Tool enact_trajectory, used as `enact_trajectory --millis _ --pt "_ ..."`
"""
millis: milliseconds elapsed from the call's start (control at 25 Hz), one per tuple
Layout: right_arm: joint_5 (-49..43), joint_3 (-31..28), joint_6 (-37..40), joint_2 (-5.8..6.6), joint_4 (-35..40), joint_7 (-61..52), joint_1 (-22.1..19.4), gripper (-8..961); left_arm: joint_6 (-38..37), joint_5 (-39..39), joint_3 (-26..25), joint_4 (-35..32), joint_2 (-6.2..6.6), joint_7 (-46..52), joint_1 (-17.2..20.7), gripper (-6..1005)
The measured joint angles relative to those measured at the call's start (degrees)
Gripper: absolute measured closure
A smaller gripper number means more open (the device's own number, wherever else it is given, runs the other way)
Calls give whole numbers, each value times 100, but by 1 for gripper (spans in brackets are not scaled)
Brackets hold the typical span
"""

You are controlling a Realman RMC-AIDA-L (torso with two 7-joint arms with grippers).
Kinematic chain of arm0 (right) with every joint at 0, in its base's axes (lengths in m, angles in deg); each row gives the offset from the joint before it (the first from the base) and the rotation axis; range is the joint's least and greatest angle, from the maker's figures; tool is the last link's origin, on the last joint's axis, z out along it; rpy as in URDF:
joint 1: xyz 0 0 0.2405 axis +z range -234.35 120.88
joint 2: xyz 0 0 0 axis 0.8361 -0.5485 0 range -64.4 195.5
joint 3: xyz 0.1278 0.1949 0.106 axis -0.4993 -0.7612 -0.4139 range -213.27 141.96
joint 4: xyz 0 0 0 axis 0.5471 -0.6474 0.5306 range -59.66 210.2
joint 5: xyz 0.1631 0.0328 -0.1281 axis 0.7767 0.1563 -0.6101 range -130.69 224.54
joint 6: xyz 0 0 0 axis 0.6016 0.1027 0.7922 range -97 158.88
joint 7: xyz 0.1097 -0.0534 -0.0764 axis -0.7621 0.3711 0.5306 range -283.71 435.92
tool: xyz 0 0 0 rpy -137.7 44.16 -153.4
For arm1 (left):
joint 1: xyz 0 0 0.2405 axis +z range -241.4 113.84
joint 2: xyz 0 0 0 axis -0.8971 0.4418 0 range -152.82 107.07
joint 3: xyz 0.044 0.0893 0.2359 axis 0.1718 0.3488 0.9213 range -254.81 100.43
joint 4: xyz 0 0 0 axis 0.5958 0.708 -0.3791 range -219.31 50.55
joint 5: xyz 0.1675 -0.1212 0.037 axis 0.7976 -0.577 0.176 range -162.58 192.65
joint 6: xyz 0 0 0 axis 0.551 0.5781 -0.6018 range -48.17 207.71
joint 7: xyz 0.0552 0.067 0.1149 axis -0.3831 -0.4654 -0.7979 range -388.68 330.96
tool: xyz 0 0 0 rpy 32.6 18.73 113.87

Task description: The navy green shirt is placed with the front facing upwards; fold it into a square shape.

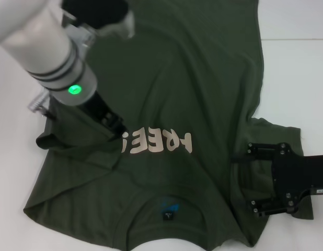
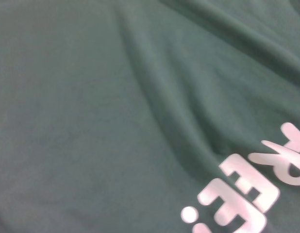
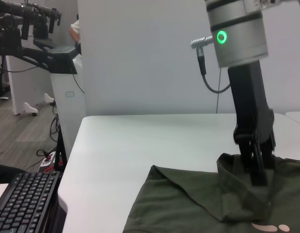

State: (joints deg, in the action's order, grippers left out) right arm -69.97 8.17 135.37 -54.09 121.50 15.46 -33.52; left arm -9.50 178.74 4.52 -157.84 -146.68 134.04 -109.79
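While nearly vertical, left hand point(image 1: 118, 130) over shirt point(image 1: 203, 94)

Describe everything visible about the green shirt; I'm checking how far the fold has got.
The navy green shirt is dark olive, soft cotton by its look, lying front up on the white table with pale "FREE!" lettering and a small dark neck label inside the collar nearest the robot. It is wrinkled, not yet square. One sleeve is folded inward, where the left hand moves just above bunched cloth. The right hand rests over the other sleeve.

White table point(image 1: 302, 78); navy green shirt point(image 1: 203, 78) spread on it, front up.
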Motion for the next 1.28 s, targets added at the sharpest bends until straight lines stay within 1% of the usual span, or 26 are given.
enact_trajectory --millis 80,240,280,360,400,440,600,640,760,880,1040,1280 --pt "0 -3 1 3 8 0 -12 109 -122 3 -279 -40 100 -16 41 435" --pt "0 -6 2 8 10 7 -22 110 -303 11 -561 -15 412 24 158 349" --pt "0 -6 1 9 7 11 -21 111 -337 10 -652 -4 458 25 183 327" --pt "0 -7 -2 12 8 22 -21 111 -420 12 -1002 26 572 17 261 284" --pt "0 -6 -5 12 9 26 -17 112 -453 12 -1171 42 608 12 289 262" --pt "0 -6 -6 12 11 29 -14 112 -495 13 -1456 71 655 13 318 226" --pt "0 5 -1 11 17 37 21 113 -603 13 -2056 299 771 23 365 82" --pt "-2 20 0 11 25 39 27 113 -611 13 -2177 391 798 29 368 77" --pt "-4 29 -12 1 49 45 37 114 -592 12 -2526 698 841 34 354 63" --pt "-3 -4 -38 -4 55 50 57 115 -481 6 -2761 981 858 -1 331 55" --pt "-2 -5 -69 -2 53 53 84 116 -374 -48 -2924 1225 850 -39 299 62" --pt "1 11 -90 1 55 65 87 118 -293 -75 -3097 1562 815 -97 131 62"
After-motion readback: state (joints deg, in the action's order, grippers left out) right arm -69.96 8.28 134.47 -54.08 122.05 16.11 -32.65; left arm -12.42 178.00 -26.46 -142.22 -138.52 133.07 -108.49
